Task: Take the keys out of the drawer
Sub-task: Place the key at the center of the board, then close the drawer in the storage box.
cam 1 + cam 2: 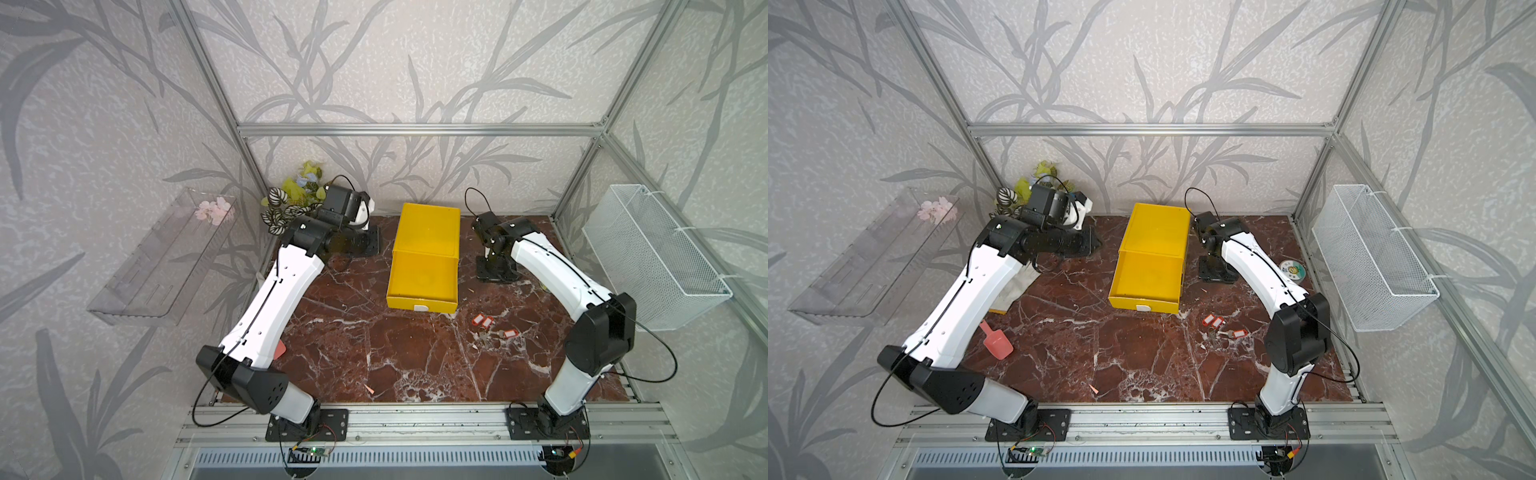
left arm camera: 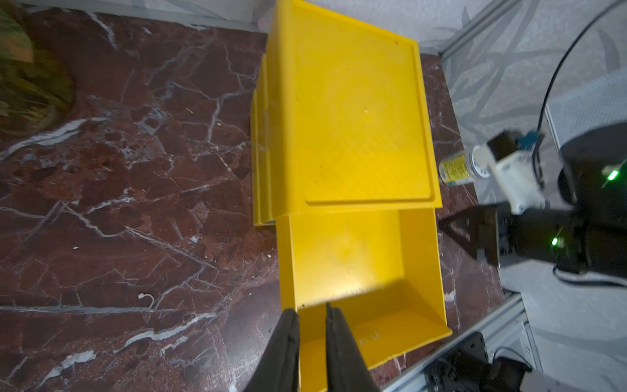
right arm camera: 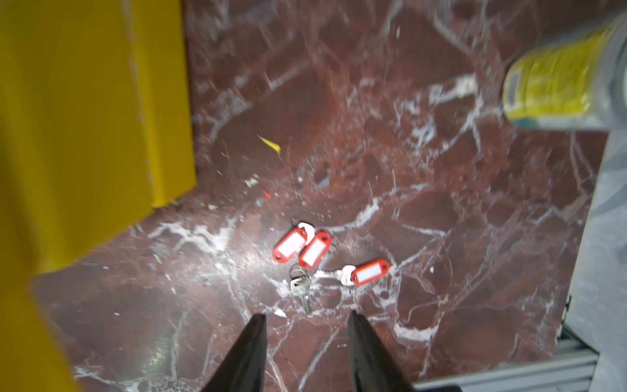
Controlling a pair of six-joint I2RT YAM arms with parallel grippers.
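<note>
The yellow drawer (image 1: 422, 305) (image 1: 1144, 305) stands pulled out of its yellow box at the back middle, and its floor (image 2: 356, 258) is bare. The keys (image 1: 478, 320) (image 1: 1208, 320) (image 3: 314, 251), with three red-orange tags, lie on the marble to the right of the drawer's front. My right gripper (image 3: 307, 317) (image 1: 494, 272) is open and holds nothing, with the keys on the table just beyond its tips. My left gripper (image 2: 312, 312) (image 1: 365, 245) is left of the box. Its fingers are a narrow gap apart, with nothing between them.
A fake plant (image 1: 291, 195) fills the back left corner. A pink scoop (image 1: 996, 343) and a white cloth (image 1: 1017, 286) lie under the left arm. A yellow-labelled can (image 1: 1292, 270) (image 3: 556, 88) stands at the right. A wire basket (image 1: 652, 257) and a clear shelf (image 1: 162, 257) hang on the walls.
</note>
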